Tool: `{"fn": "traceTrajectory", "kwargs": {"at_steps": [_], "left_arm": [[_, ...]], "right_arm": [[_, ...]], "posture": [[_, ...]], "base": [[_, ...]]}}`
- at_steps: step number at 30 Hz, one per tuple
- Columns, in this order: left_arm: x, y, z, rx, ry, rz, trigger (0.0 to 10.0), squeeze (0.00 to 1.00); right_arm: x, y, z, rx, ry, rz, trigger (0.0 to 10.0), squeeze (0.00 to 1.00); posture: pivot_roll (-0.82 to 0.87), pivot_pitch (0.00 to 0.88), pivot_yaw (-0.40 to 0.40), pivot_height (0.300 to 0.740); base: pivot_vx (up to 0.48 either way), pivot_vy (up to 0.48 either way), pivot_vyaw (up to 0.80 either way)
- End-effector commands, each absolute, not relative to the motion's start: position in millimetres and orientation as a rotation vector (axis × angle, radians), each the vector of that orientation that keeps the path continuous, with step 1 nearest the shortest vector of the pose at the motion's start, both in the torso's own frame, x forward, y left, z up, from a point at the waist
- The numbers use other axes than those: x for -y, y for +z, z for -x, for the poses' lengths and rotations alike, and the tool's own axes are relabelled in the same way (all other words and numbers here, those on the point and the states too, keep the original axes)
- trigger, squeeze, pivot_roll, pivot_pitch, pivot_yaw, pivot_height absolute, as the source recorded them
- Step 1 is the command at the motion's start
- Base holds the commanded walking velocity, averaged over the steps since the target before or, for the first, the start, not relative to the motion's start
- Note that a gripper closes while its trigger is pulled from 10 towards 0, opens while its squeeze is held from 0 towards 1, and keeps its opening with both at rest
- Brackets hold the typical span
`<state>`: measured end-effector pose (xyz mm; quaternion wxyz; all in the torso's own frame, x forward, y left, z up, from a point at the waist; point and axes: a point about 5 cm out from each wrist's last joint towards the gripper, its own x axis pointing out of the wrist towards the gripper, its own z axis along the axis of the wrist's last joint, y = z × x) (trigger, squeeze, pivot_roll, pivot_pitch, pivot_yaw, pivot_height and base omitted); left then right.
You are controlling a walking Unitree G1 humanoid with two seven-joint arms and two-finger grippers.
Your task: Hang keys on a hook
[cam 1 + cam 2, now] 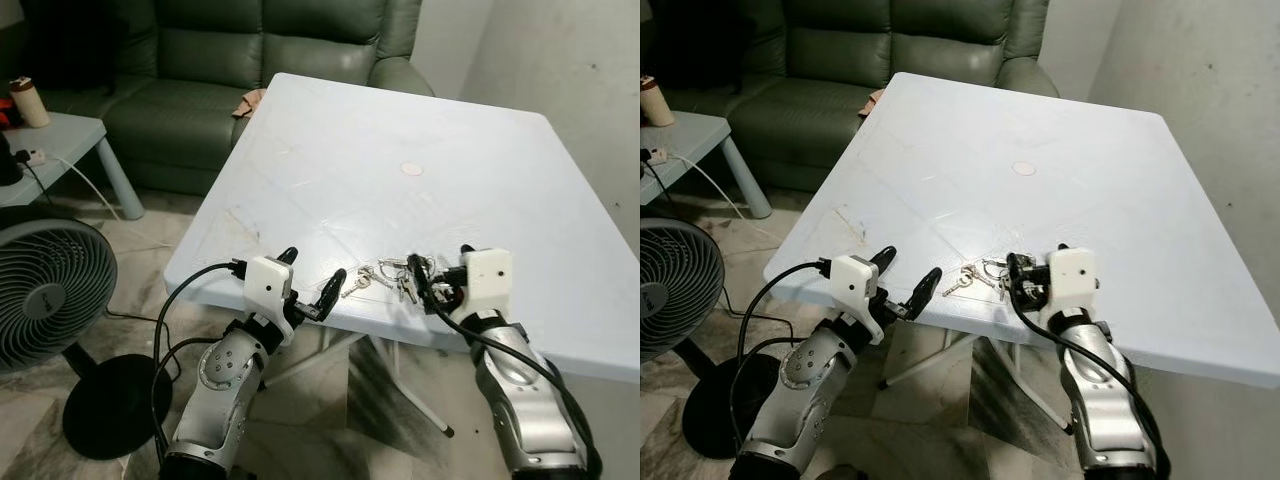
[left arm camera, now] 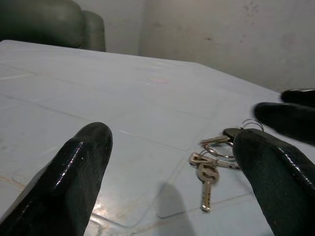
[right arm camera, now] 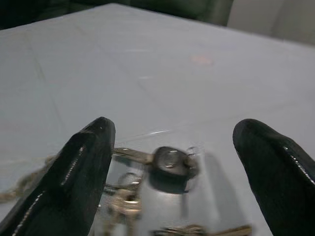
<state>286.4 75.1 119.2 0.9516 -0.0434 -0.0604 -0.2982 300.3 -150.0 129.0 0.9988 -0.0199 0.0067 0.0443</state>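
Right wrist view: right gripper (image 3: 172,162), two black fingers spread wide apart, low over the pale blue table (image 1: 400,120); keys (image 3: 167,164) lie on the tabletop between the fingertips, not clamped. Bunch comprises a dark-headed key, several metal rings and a few silver keys, partly blurred.

Head views: right gripper (image 1: 432,268) at the table's near edge, its white wrist housing just right of the keys (image 1: 385,278). Keys rest flat near the near edge, one silver key splayed out toward the left gripper.

Left gripper (image 1: 312,280): fingers apart, holding nothing, at the table's near edge just beside the keys on their left. Left wrist view shows the keys (image 2: 214,164) lying ahead between its fingers (image 2: 74,177), with the right gripper's black fingertips beyond them.

Round pinkish mark (image 1: 411,169): mid-table, well beyond the keys.

Green sofa (image 1: 230,50): behind the table's far edge.

Standing fan (image 1: 45,295): on the tiled floor, left of the table.

Small side table (image 1: 60,140): left of the table, before the sofa.
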Motion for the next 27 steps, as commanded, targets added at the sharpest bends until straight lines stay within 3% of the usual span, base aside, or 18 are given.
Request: {"fn": "traceTrajectory", "kwargs": {"at_steps": [1, 12, 21, 24, 25, 27], "left_arm": [[-71, 120, -283, 0.121, -0.631, 0.085, 10.0, 0.0], [-70, 120, -281, 0.112, -0.643, 0.083, 10.0, 0.0], [-69, 120, -279, 0.108, -0.647, 0.088, 10.0, 0.0], [-68, 120, -278, 0.106, -0.653, 0.088, 10.0, 0.0], [-68, 120, -277, 0.105, -0.654, 0.089, 10.0, 0.0], [-67, 119, -276, 0.104, -0.656, 0.089, 10.0, 0.0]], "right_arm": [[150, 135, -302, -0.012, 0.05, 0.053, 10.0, 0.0], [150, 139, -311, -0.092, -0.124, 0.02, 10.0, 0.0], [148, 141, -316, -0.132, -0.126, -0.023, 10.0, 0.0], [147, 141, -318, -0.139, -0.121, -0.015, 9.5, 0.0], [147, 140, -318, -0.141, -0.121, -0.015, 8.0, 0.0], [147, 140, -319, -0.143, -0.122, -0.017, 8.0, 0.0]], "posture": [[0.05, 0.057, -0.081, 0.692], [0.04, 0.066, -0.077, 0.692], [0.05, 0.076, -0.078, 0.692], [0.05, 0.076, -0.078, 0.692], [0.05, 0.08, -0.076, 0.692], [0.05, 0.08, -0.076, 0.692]], "base": [[0.0, 0.0, 0.0], [0.0, 0.0, 0.0], [0.0, 0.0, 0.0], [0.0, 0.0, 0.0], [0.0, 0.0, 0.0], [0.0, 0.0, 0.0]]}}
